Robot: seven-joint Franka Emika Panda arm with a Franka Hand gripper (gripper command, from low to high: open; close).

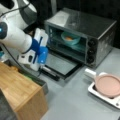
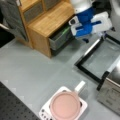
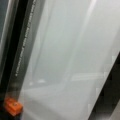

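My gripper [image 1: 41,67] hangs low over the left end of the black handle [image 1: 50,73] of the toaster oven's door [image 1: 61,65], which lies folded down flat. In one front view the white and blue hand hides the fingertips. The silver toaster oven [image 1: 100,27] stands open with a teal bowl [image 1: 70,38] on its rack, something orange inside it. From above, the gripper [image 2: 101,37] sits at the far corner of the door [image 2: 105,57], beside its handle [image 2: 87,52]. The wrist view is filled by the door glass [image 3: 65,50], with a small orange piece [image 3: 12,106] at the lower left.
A pink pan [image 1: 108,85] [image 2: 65,105] rests on a white cooktop [image 1: 92,90] [image 2: 45,112] to the oven's right. A wooden cabinet [image 1: 20,87] [image 2: 50,20] with an open dark drawer [image 2: 60,38] stands close beside the arm. Grey tabletop [image 2: 30,65] spreads between them.
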